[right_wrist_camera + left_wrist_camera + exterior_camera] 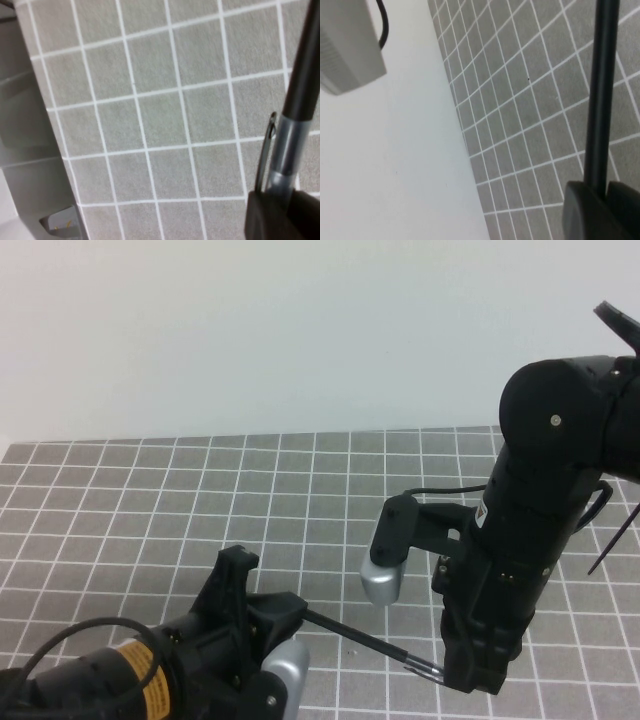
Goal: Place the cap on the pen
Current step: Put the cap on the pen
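Observation:
My left gripper (290, 612) is low at the front left, shut on one end of the thin black pen (360, 635). The pen runs level above the mat, to the right, towards my right gripper (455, 675). My right gripper points down and is shut on the grey translucent cap (425, 668). In the right wrist view the cap (282, 150), with its clip, stands out of the right gripper (275, 200), and the pen's black shaft (305, 70) enters its mouth. In the left wrist view the pen (600, 100) rises from between the left gripper's (597, 192) closed fingers. The pen's tip is hidden.
A grey mat with a white grid (200, 500) covers the table, with a white wall (250, 330) behind it. A pale grey box with a black cable (345, 45) shows against the wall in the left wrist view. The right arm's bulky black body (550, 490) stands at the right.

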Controlling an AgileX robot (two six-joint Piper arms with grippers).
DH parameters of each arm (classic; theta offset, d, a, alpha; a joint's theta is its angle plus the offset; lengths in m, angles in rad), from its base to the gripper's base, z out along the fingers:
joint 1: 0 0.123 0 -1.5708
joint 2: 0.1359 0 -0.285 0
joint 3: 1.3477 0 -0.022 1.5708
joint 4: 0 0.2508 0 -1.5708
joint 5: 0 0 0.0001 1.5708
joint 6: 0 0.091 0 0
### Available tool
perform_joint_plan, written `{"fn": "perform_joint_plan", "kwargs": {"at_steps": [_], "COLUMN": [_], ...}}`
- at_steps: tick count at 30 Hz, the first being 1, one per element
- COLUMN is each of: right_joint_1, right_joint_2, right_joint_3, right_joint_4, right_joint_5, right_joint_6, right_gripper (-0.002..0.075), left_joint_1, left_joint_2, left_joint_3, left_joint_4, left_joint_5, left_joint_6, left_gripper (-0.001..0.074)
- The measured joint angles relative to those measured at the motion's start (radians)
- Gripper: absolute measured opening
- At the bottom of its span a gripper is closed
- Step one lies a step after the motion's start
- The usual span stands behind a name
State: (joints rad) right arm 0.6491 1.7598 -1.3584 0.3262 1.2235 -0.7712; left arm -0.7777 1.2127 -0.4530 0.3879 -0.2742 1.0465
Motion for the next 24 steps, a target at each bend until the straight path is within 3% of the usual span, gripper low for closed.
{"fn": "perform_joint_plan", "kwargs": {"at_steps": [14, 24], "right_joint_1": [-0.002, 0.002], "right_joint_2": [0.0, -0.002], "right_joint_3": [0.002, -0.009], "right_joint_4": [0.0, 0.03], "right_joint_5": [0.0, -0.006], "right_joint_6": [0.012, 0.015], "right_gripper": [0.0054, 0.0054], "left_joint_1": [-0.006, -0.018], "left_joint_2": [0.0, 0.0], "left_joint_3": [0.0, 0.0], "left_joint_4": [-0.102, -0.094], "left_joint_5": [0.002, -0.042], "left_joint_6": [0.002, -0.068], "left_gripper": [0.0043, 0.024]}}
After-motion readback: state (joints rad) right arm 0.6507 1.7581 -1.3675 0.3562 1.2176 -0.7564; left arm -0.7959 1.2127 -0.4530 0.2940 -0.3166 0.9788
